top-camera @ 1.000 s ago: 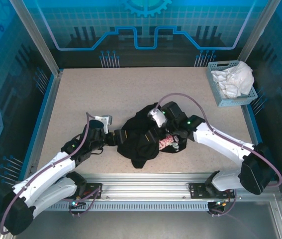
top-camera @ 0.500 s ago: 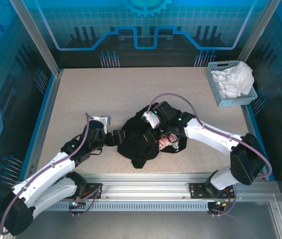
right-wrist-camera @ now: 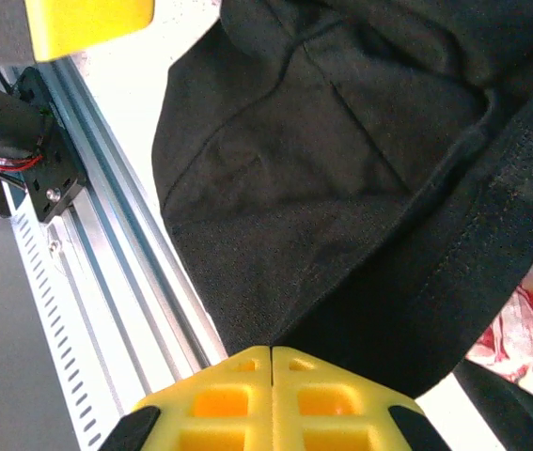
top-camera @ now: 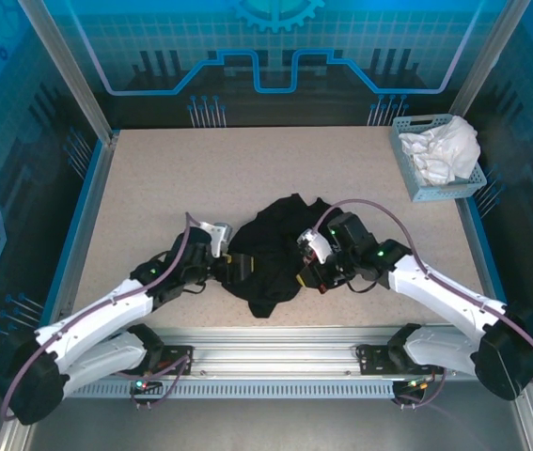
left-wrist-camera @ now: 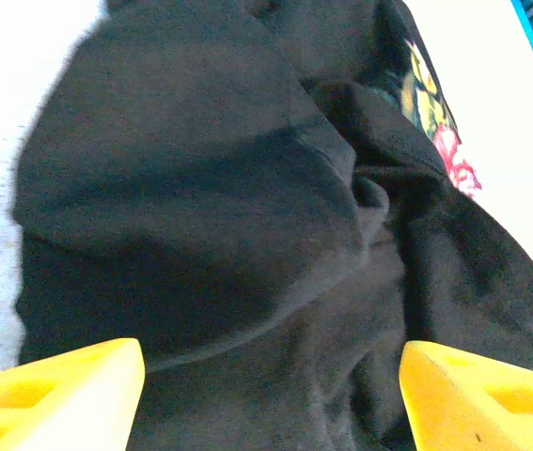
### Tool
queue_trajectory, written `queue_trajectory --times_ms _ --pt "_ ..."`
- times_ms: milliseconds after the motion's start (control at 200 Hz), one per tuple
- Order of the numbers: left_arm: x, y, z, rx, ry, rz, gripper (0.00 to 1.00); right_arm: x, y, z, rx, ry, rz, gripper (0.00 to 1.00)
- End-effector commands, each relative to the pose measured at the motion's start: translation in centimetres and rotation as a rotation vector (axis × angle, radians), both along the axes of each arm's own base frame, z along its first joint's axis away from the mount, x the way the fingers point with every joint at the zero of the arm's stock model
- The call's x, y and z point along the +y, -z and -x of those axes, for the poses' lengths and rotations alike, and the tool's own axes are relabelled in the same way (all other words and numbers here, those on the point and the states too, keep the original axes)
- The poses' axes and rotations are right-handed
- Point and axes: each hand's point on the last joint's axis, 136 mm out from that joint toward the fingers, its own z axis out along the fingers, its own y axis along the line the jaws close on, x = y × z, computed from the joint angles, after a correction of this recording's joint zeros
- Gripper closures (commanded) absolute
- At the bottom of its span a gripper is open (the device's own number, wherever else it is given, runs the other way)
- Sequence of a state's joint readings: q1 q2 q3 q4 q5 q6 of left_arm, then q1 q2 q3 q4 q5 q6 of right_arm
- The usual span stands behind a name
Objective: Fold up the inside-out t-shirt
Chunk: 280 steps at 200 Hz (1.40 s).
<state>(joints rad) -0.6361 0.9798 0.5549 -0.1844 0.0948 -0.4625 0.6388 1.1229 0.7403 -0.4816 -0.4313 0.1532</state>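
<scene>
My speckled beige table [top-camera: 200, 169] sits inside blue walls [top-camera: 360, 38] printed with circuit lines, silver posts [top-camera: 67, 70] at the far corners, a metal rail [top-camera: 275, 362] along my near edge.

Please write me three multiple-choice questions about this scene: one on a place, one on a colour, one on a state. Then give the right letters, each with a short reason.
1. Where does the light blue plastic basket stand?
A. at the near left corner
B. at the far right corner of the speckled beige table
C. at the centre

2. What colour is the crumpled cloth in the basket?
A. white
B. red
C. green

3. How is the left claw?
A. shut on the basket
B. open, over the crumpled black cloth t-shirt
C. shut on a cable

Answers:
1 B: the top view shows it at the far right edge.
2 A: it looks white against the blue walls.
3 B: its yellow fingers stand wide apart, with black cloth between them.
</scene>
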Motion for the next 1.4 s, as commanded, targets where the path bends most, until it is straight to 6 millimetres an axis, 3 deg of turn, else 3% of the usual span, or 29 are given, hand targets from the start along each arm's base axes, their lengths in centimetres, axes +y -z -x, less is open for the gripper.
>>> queue_trajectory --times_ms 0,110,285,405,470,490,635,755,1111,1251,1301,1396 --pt "-2.1 -1.6 -0.2 -0.054 0.094 0.003 0.28 -0.1 -1.4 0.1 -0.027 0.002 -0.056 1.00" --pt "-2.0 -0.8 -0.9 -0.036 0.072 -0.049 0.28 -0.3 -3.5 -0.3 -0.086 0.020 -0.110 1.00" --pt "-0.1 -0.6 -2.5 -0.059 -0.040 -0.145 0.30 -1.3 -8.3 -1.3 -0.186 0.068 -0.213 1.00" --pt "1.1 -1.8 -3.1 -0.106 -0.093 -0.161 0.30 -1.2 -12.0 -1.7 -0.254 0.067 -0.287 1.00" --pt "1.8 -2.6 -3.3 -0.132 -0.120 -0.161 0.30 -1.2 -13.0 -1.9 -0.276 0.061 -0.292 1.00" --pt "1.9 -2.8 -3.3 -0.140 -0.127 -0.157 0.30 -1.1 -14.3 -2.1 -0.302 0.060 -0.303 1.00" --pt "3.0 -4.5 -3.5 -0.180 -0.162 -0.133 0.29 -0.9 -16.7 -2.9 -0.352 0.060 -0.321 1.00" --pt "3.0 -5.4 -3.3 -0.204 -0.149 -0.101 0.29 -0.7 -16.2 -3.5 -0.339 0.057 -0.299 1.00" --pt "-0.7 -4.3 -1.2 -0.089 0.014 0.032 0.31 -1.3 -8.7 -2.7 -0.114 0.121 -0.205 1.00" --pt "-0.5 -4.2 -1.5 -0.099 0.002 0.015 0.31 -1.3 -10.0 -3.3 -0.141 0.150 -0.219 1.00" --pt "-0.3 -4.5 -1.7 -0.117 -0.009 0.010 0.31 -0.8 -12.5 -3.9 -0.185 0.152 -0.269 1.00" --pt "1.0 -5.0 -2.3 -0.149 -0.073 -0.026 0.30 0.4 -14.7 -5.0 -0.222 0.154 -0.318 1.00"
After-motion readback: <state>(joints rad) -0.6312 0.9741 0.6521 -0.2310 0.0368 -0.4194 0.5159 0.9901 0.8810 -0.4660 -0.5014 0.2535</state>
